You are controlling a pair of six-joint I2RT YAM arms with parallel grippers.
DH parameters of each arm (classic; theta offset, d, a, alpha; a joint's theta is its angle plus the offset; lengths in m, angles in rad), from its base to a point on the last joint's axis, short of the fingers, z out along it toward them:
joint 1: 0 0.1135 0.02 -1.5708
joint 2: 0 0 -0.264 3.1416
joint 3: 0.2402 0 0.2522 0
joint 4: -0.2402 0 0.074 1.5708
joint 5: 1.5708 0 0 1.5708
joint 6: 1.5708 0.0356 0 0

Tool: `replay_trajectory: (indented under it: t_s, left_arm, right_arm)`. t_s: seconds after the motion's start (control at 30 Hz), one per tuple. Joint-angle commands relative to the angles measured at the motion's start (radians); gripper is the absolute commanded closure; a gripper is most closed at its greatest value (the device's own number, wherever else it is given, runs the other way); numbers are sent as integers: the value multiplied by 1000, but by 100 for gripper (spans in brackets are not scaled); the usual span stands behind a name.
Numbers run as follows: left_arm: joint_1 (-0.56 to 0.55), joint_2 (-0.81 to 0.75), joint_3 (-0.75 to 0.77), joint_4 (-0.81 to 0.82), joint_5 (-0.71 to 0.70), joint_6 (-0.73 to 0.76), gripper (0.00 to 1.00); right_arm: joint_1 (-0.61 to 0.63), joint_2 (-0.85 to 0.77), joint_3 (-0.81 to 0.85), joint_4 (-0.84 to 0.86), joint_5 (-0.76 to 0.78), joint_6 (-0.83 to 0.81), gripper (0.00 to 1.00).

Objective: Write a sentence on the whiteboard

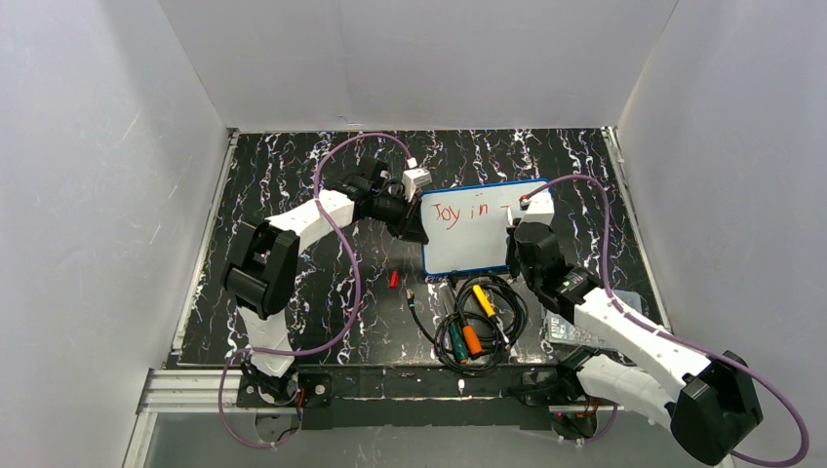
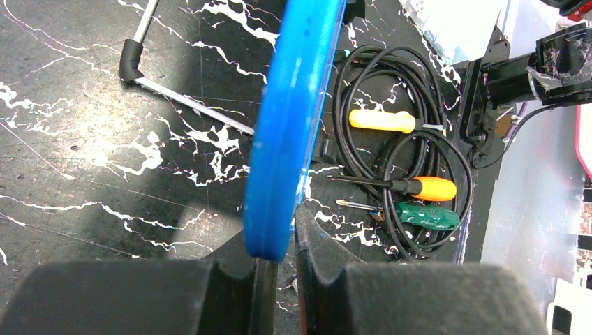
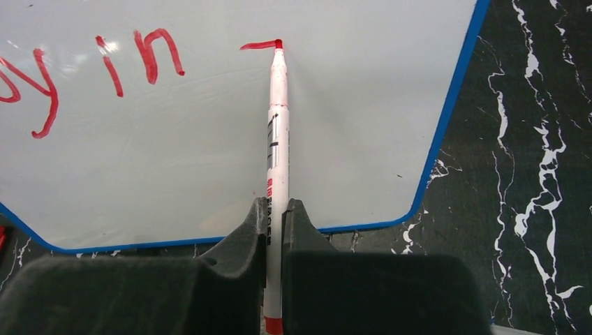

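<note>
Red sentence (image 3: 139, 59) reads "Joy in", then one short horizontal stroke to its right, all on a single line near the top of the whiteboard (image 1: 468, 234). The whiteboard, white with a blue rim, is held over mid-desk between my two arms, a bit skewed.

The tip of a white marker (image 3: 277, 139) with red ink touches the board at the right end of that stroke. My right claw (image 3: 276, 216) is closed on the marker barrel, the pen running straight out between the fingers.

My left claw (image 2: 276, 244) is pinched on the whiteboard's left edge, the blue rim clamped between both pads. I can't tell whether the board is lifted off the desk.

On the black marbled desk (image 1: 293, 195), just in front of the board, is a coil of black cable (image 1: 507, 312) with three screwdrivers on it: yellow (image 1: 483, 299), orange (image 1: 472, 339) and green (image 1: 456, 341). A small red cap (image 1: 394, 279) lies near the board's front-left corner.
</note>
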Motion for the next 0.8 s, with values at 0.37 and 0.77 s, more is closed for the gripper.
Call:
replay_trajectory:
  t_s: [0.37,0.77]
  left_arm:
    - [-2,-50,25,-34,-20,32,100]
    - [-2,-51,25,-34,-21,32,100]
  right_arm:
    - [-29,-66,59,34,-28,-70,99]
    - [-33,32,101,52,-26,-93,99]
